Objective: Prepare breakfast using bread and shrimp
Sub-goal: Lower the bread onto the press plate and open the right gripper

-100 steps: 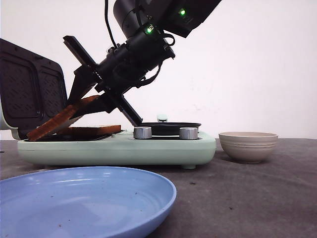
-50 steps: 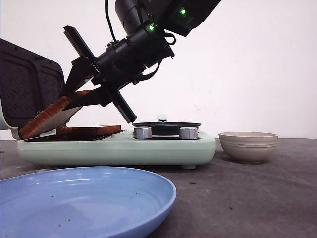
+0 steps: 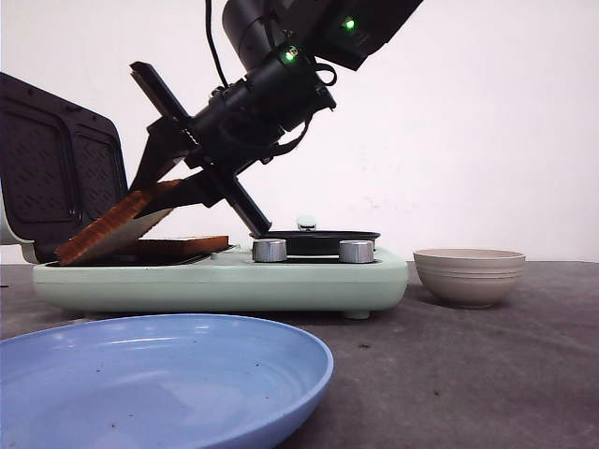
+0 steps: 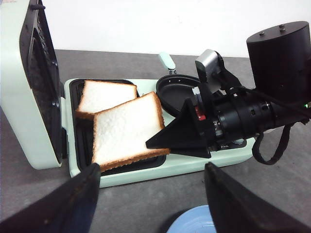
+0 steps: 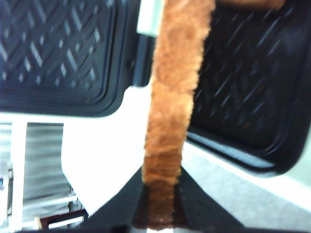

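My right gripper (image 3: 167,198) is shut on the edge of one bread slice (image 3: 112,227). It holds the slice tilted, with the low end on the open sandwich maker's left griddle (image 3: 103,262). The second slice (image 3: 182,246) lies flat on the griddle beneath it. The left wrist view shows the held slice (image 4: 124,128) overlapping the flat one (image 4: 104,95), and the right gripper (image 4: 163,141) at its corner. The right wrist view shows the brown crust (image 5: 170,111) between the fingers (image 5: 124,204). My left gripper (image 4: 153,204) is open and empty above the table. No shrimp are in view.
The mint sandwich maker (image 3: 225,281) has its lid (image 3: 56,178) up at the left and a small black pan (image 3: 318,238) on its right side. A blue plate (image 3: 159,374) lies in front. A beige ribbed bowl (image 3: 468,274) stands to the right; its inside is hidden.
The right gripper lifted the slice up and to the left half a second ago. It has since come back down and right, close to where it was.
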You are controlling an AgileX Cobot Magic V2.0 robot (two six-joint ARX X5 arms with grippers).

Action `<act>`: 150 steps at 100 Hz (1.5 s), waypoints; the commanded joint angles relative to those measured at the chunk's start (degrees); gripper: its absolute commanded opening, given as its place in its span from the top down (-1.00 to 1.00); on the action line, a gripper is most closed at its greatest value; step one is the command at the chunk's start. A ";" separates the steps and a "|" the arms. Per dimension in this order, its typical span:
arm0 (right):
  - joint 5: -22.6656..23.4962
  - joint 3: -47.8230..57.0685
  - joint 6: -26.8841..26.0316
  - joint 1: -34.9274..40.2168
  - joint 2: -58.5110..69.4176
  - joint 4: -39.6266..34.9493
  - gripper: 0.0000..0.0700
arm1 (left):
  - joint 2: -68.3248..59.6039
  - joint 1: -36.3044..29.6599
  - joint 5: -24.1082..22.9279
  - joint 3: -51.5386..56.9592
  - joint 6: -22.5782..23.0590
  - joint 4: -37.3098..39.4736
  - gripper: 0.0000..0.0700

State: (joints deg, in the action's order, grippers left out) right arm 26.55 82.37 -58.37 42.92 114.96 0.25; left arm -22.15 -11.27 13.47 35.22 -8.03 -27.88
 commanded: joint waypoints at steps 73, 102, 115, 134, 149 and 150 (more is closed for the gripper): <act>-6.34 7.17 11.45 1.60 5.25 -4.96 -0.27 | -0.15 -0.04 0.09 0.15 1.36 0.44 0.00; -12.04 14.88 21.68 2.19 5.25 -18.91 -0.31 | -0.15 -0.04 0.07 0.15 1.36 0.46 0.00; -12.22 16.31 23.10 2.62 5.25 -21.57 -0.31 | -0.15 -0.04 0.07 0.15 1.38 0.46 0.00; -12.20 16.33 24.81 2.82 5.25 -24.63 -0.31 | -0.15 -0.04 0.07 0.15 1.36 0.46 0.00; -13.57 16.33 26.25 2.82 5.25 -26.16 -0.31 | -0.15 -0.04 0.07 0.15 1.36 0.46 0.00; -13.59 16.33 26.25 2.82 5.25 -26.16 -0.31 | -0.15 -0.04 0.07 0.15 1.36 0.46 0.00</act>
State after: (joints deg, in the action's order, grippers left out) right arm 13.28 97.38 -33.80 45.12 118.76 -26.24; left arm -22.15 -11.27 13.47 35.22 -7.03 -27.90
